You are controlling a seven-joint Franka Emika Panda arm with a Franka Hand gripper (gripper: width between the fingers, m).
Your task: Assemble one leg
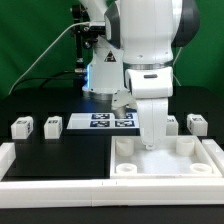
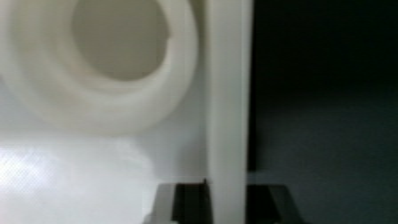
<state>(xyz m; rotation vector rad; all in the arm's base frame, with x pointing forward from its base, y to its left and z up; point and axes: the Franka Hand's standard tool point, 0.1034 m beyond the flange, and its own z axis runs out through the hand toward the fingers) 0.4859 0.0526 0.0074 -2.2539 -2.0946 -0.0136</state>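
Observation:
Four small white legs with tags stand in a row at the back: two at the exterior view's left (image 1: 22,127) (image 1: 52,125) and two at its right (image 1: 172,122) (image 1: 197,123). My gripper (image 1: 150,138) is down at the back rim of the large white tray-like piece (image 1: 200,150), close to the inner right leg. In the wrist view the dark fingers (image 2: 183,200) sit tight on either side of that piece's thin upright rim (image 2: 226,100), beside a round corner socket (image 2: 125,50). The gripper (image 2: 226,192) looks shut on the rim.
The marker board (image 1: 110,121) lies flat behind the tray-like piece, between the two pairs of legs. A raised white border (image 1: 30,165) runs along the front and left of the black mat. The arm's base and cables stand at the back.

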